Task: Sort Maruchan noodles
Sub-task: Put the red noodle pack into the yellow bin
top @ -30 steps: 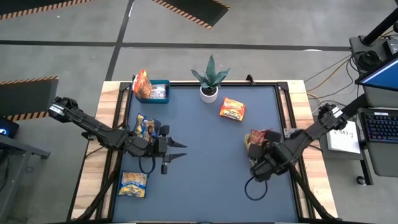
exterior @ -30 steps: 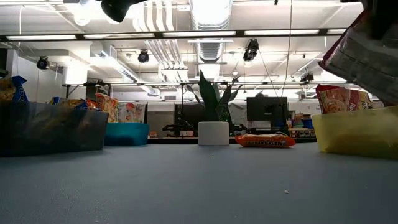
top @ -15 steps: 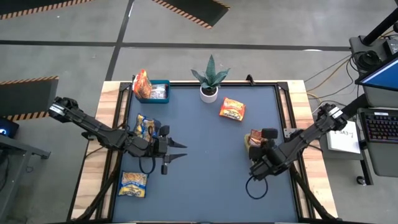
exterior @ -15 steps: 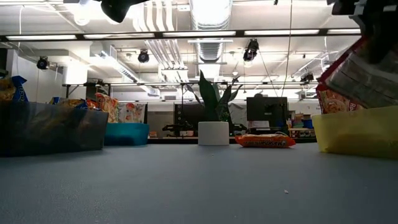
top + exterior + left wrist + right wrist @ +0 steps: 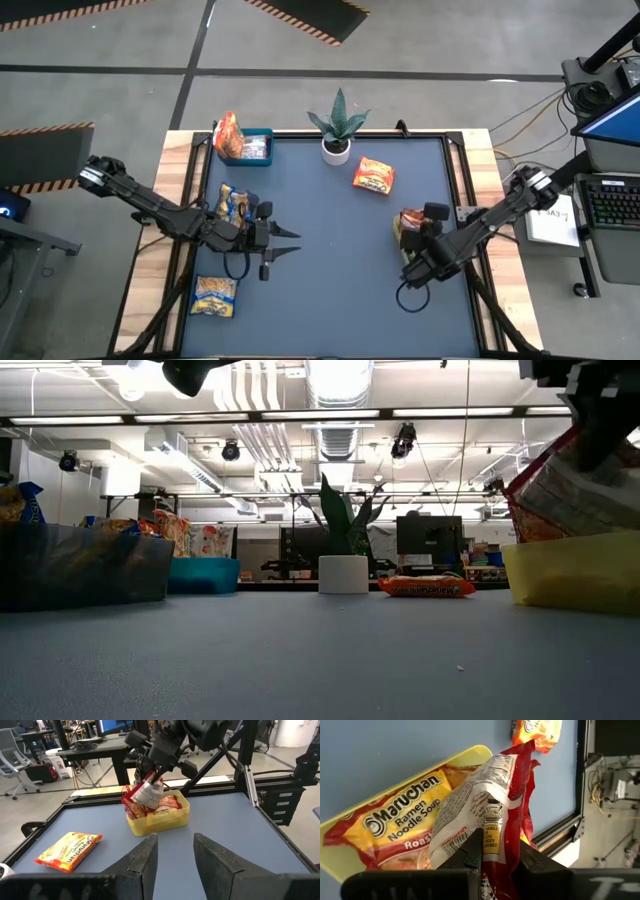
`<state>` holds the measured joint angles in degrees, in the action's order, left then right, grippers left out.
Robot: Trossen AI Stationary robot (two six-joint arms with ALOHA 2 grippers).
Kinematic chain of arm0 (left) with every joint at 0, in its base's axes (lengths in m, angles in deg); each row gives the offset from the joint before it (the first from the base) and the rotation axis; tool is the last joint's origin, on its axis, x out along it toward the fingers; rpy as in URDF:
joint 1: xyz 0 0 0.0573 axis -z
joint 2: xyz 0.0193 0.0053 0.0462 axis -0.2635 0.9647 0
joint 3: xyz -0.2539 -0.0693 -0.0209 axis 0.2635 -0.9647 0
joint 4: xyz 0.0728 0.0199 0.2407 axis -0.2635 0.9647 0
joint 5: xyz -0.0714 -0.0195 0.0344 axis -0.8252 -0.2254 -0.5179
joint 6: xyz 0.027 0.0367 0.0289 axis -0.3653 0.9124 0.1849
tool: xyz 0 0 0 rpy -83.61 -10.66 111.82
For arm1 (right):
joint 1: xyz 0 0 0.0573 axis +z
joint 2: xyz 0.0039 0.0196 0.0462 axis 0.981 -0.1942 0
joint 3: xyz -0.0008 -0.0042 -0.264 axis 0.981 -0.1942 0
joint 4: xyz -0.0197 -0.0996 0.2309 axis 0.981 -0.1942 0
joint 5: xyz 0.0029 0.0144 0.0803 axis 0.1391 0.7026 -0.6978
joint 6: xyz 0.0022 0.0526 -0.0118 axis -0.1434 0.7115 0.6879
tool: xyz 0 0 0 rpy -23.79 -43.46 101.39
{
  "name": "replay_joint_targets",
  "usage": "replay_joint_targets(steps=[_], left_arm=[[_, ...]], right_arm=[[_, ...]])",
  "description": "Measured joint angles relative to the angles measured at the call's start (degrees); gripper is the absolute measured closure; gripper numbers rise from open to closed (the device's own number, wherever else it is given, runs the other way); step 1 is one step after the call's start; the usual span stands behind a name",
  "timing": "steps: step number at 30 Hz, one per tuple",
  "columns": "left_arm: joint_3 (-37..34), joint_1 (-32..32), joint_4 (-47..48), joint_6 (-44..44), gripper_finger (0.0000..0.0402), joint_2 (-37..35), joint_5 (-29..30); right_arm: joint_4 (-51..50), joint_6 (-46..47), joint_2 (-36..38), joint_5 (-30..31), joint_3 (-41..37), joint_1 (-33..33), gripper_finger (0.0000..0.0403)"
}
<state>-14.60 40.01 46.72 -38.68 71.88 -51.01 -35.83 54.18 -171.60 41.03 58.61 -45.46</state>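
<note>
Right now your right gripper point(image 5: 492, 851) is pinching a red packet point(image 5: 485, 805) by its edge, dangling it above the yellow bin point(image 5: 159, 817) for sorting; your left gripper point(image 5: 172, 852) is waiting part-open, empty, well apart from that bin.

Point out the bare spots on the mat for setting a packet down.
Free: the mat's middle, between the left gripper and the yellow bin; also the whole near strip. Crowded: the left edge and around the plant.

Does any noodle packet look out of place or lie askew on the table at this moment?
Yes. One orange packet lies loose and tilted on the blue mat, outside any bin, near the potted plant. The right gripper holds a red packet over the yellow bin.
</note>
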Motion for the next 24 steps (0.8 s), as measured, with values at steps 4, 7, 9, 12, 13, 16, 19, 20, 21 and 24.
replay_joint_targets(steps=[4,7,9,12,13,16,19,20,21,24], left_arm=[[0.0,0.0,0.2,0.0,0.0293,0.0,0.0],[0.0,0.0,0.2,0.0,0.0293,0.0,0.0],[0.0,0.0,0.2,0.0,0.0293,0.0,0.0],[0.0,0.0,0.3,0.0,0.0293,0.0,0.0],[0.0,0.0,0.3,0.0,0.0293,0.0,0.0],[0.0,0.0,0.3,0.0,0.0293,0.0,0.0],[0.0,0.0,0.3,0.0,0.0293,0.0,0.0],[0.0,0.0,0.3,0.0,0.0293,0.0,0.0],[0.0,0.0,0.3,0.0,0.0293,0.0,0.0],[0.0,0.0,0.3,-0.1,0.0293,0.0,0.0]], right_arm=[[0.2,0.6,-1.0,-1.7,-1.5,0.0,0.0367],[0.6,1.6,-1.8,-3.8,-2.6,0.0,0.0359],[0.8,3.1,-2.6,-4.2,-3.0,0.0,0.0351],[1.2,3.2,-3.4,-5.8,-3.1,0.0,0.0333],[1.6,3.2,-3.7,-6.3,-3.1,0.0,0.0325],[2.8,3.1,-4.3,-7.2,-2.4,0.3,0.0297],[4.0,3.2,-4.6,-7.5,-1.7,0.5,0.0268],[4.4,3.2,-4.6,-7.8,-1.3,0.6,0.0258],[5.1,3.2,-4.6,-8.6,-1.0,0.7,0.0249],[7.0,3.2,-4.6,-12.5,0.3,0.7,0.0225]])
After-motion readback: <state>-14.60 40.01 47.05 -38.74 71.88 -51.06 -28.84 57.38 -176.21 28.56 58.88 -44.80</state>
